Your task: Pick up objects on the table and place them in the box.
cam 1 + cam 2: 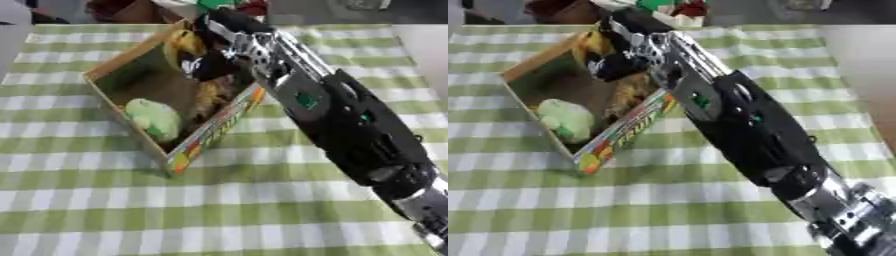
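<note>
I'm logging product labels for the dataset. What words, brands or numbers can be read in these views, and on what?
One word can be read.
Box: its front wall carries colourful print, with the word "FRUIT".
Right arm: a green mark, no legible text.
Right robot hand inside the box: no markings visible.

My right arm [350,125] is showing glossy black plastic shells and shiny silver metal joints; the box [114,67] in the upper left is looking like matt brown cardboard, its front edge glossy with printed colour; the checked tablecloth [131,210] is looking like soft matt cloth.
</note>
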You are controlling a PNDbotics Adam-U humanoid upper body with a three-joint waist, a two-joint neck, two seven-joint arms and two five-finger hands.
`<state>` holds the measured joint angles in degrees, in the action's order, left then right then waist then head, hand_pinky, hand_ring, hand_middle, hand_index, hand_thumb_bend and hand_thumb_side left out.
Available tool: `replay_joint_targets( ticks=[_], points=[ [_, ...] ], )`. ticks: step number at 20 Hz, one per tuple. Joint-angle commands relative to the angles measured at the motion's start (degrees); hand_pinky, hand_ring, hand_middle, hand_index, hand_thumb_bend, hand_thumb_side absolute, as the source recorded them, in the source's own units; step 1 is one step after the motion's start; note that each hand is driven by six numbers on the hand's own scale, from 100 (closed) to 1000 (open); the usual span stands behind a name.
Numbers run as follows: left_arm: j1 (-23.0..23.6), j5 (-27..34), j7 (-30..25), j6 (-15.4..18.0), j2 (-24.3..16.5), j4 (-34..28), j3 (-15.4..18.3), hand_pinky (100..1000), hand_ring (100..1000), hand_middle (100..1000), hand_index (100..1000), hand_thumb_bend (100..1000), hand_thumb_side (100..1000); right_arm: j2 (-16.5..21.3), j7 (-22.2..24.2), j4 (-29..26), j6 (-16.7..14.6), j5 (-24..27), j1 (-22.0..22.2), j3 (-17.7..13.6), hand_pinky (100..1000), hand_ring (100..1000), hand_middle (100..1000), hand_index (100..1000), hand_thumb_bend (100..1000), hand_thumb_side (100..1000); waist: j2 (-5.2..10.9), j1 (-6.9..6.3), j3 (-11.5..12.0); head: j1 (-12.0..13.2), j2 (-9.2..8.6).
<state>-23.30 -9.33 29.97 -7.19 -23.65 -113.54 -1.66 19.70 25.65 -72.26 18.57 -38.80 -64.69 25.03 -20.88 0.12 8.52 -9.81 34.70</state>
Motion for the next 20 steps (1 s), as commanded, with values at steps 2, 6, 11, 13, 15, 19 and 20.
replay_joint_targets(
  ticks=[2,6,11,13,15,19,20],
  points=[
    [-0.69,0.21,-0.03,-0.01,-0.58,-1.05,0.16,552,620,649,812,100,1000,-0.54,1.20,5.05,-3.55,-1.35,-2.21,-1.69,779,780,638,753,100,569,1.24,-0.33,0.00,-0.10,-0.21],
    [-0.56,0.20,0.02,-0.08,-0.55,-1.05,0.21,552,620,649,812,100,1000,-0.64,1.40,8.02,-6.41,-2.90,-2.59,-2.54,821,865,775,852,100,789,1.36,-0.39,-0.12,0.02,-0.13],
    [-0.47,0.19,0.06,-0.11,-0.55,-1.05,0.25,552,620,649,812,100,1000,-0.15,3.09,8.13,-6.69,-5.96,-2.74,-2.75,868,953,883,921,308,980,1.61,-0.43,-0.30,0.16,-0.11],
    [-0.42,0.19,0.09,-0.12,-0.55,-1.05,0.28,552,620,649,812,100,1000,0.16,4.14,7.52,-6.46,-7.10,-2.75,-2.93,874,966,900,934,424,1000,1.72,-0.49,-0.39,0.20,-0.09],
    [-0.34,0.19,0.14,-0.14,-0.56,-1.05,0.32,552,620,649,812,100,1000,0.54,4.60,6.33,-6.17,-7.73,-2.61,-3.41,883,981,921,957,499,1000,1.79,-0.57,-0.48,0.26,-0.04],
    [-0.10,0.12,0.28,-0.20,-0.61,-1.05,0.45,552,620,649,812,100,1000,2.04,4.64,2.51,-6.11,-5.91,-1.95,-4.95,894,982,914,963,544,1000,1.95,-0.68,-0.80,0.51,0.19],
    [0.00,0.11,0.32,-0.23,-0.63,-1.05,0.48,552,620,649,812,100,1000,2.71,4.41,1.14,-6.37,-5.06,-1.68,-5.35,895,981,913,963,545,1000,1.99,-0.69,-0.91,0.61,0.26]
  ],
)
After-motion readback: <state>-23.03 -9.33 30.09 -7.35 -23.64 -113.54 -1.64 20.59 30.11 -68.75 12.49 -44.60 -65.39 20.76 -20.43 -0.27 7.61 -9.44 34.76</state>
